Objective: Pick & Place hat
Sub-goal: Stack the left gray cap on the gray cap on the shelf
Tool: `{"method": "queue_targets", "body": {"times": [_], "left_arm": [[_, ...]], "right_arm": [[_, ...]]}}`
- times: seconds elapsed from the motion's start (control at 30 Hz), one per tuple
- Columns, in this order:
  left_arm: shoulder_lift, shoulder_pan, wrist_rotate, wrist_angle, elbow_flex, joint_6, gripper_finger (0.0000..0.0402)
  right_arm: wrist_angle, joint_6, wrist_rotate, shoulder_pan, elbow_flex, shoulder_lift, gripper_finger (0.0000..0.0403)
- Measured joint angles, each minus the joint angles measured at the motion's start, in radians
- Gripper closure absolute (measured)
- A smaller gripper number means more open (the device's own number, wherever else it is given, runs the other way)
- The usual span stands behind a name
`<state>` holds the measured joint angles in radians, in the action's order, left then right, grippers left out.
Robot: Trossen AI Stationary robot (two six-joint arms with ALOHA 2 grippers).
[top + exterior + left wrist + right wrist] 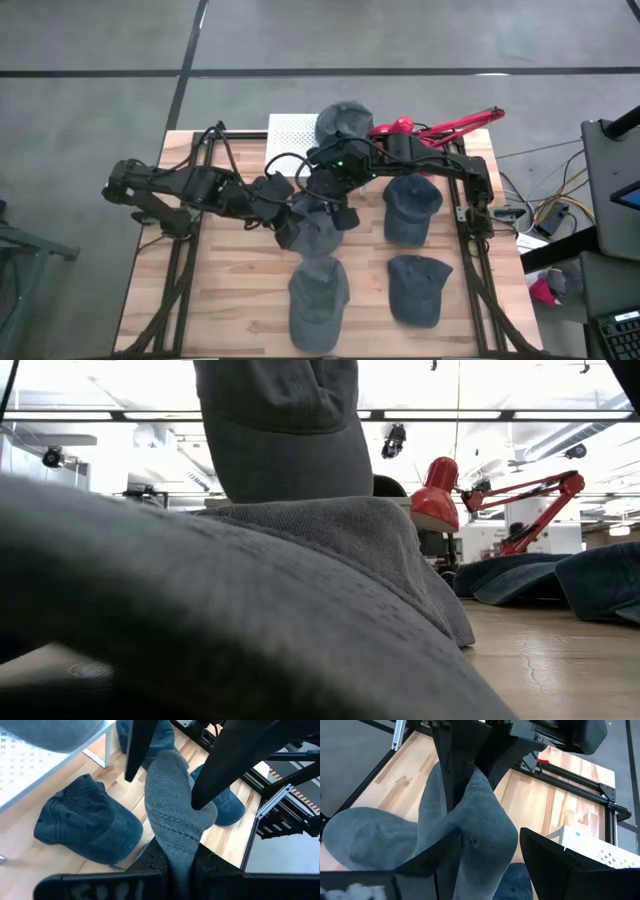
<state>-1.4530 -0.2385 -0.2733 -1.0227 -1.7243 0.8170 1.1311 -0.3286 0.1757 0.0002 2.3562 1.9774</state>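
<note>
Hat (pixel 172 815) hanging mid-tabletop (pixel 250 310), being pinched by clenched left pincer (pixel 180 865) and straddled by spread right pincer (pixel 485 855), seemingly for a handover between arms.

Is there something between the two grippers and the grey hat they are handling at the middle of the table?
Nothing visible. The left gripper is shut directly on the lifted grey fabric cap. The right gripper stands open around the same cap, with no other object between. The other caps lie apart on the wooden table and the white stand.
</note>
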Motion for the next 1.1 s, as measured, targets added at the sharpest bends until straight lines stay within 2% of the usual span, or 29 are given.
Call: {"method": "queue_targets", "body": {"times": [0.43,0.6,0.83,0.97,1.1], "left_arm": [[-0.020,0.041,0.002,-0.010,-0.023,-0.025,0.0377],[-0.020,0.047,0.001,-0.012,-0.024,-0.027,0.0377],[-0.020,0.048,0.017,0.033,-0.023,-0.047,0.0377],[-0.020,0.048,0.024,0.036,-0.023,-0.048,0.0377],[-0.020,0.047,0.029,0.049,-0.023,-0.048,0.0377]], "right_arm": [[0.080,0.015,0.017,0.020,0.000,0.000,0.0204],[0.086,0.033,0.061,0.022,0.000,0.000,0.0204],[0.086,0.046,0.064,0.022,0.000,0.002,0.0208],[0.085,0.049,0.062,0.019,0.000,0.002,0.0237],[0.085,0.043,0.059,0.019,0.000,0.000,0.0301]]}}
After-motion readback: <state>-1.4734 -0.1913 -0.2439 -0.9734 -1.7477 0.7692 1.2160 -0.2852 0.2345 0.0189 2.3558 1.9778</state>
